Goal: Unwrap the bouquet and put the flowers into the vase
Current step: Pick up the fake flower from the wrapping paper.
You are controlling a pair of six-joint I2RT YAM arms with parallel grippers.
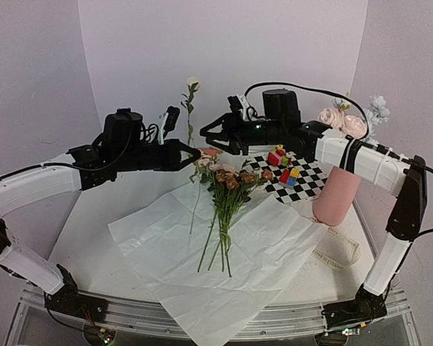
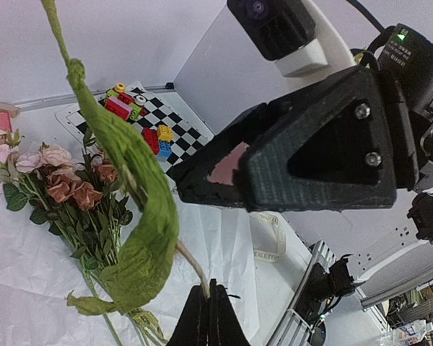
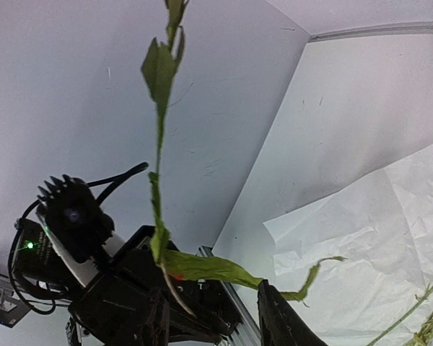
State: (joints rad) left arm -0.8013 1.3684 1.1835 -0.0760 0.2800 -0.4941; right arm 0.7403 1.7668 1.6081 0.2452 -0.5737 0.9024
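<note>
My left gripper [image 2: 208, 295] is clenched on the middle of a single flower stem [image 1: 190, 119]. Both fingers meet flat on it with no gap. The stem is thin and green and stands nearly upright above the fingers. It carries one long curled leaf [image 2: 141, 216] just above the grip and ends in a small cream bud [image 1: 193, 82] at the top. It is held in the air, clear of the table [image 1: 86, 231].

My right gripper [image 1: 205, 138] faces the left one at about the same height, just beside it. Its jaws stand apart. In its wrist view the middle part of the stem shows in the gap between them and touches neither finger, so it grasps nothing.

Below both grippers lie the other flowers [image 1: 227, 180]. Their pink, peach and brownish blooms are bunched at the far end, and the long green stems point toward me. They rest on the paper sheet [image 1: 274, 238], which is white, creased and spread open.

The vase [image 1: 337, 196] is a smooth pink cylinder at the right, partly hidden by my right forearm. Pale pink blooms [image 1: 343, 121] show above it. Between the vase and the flowers lies a checkered mat [image 1: 314, 182] with small coloured blocks [image 1: 285, 167] on it.
</note>
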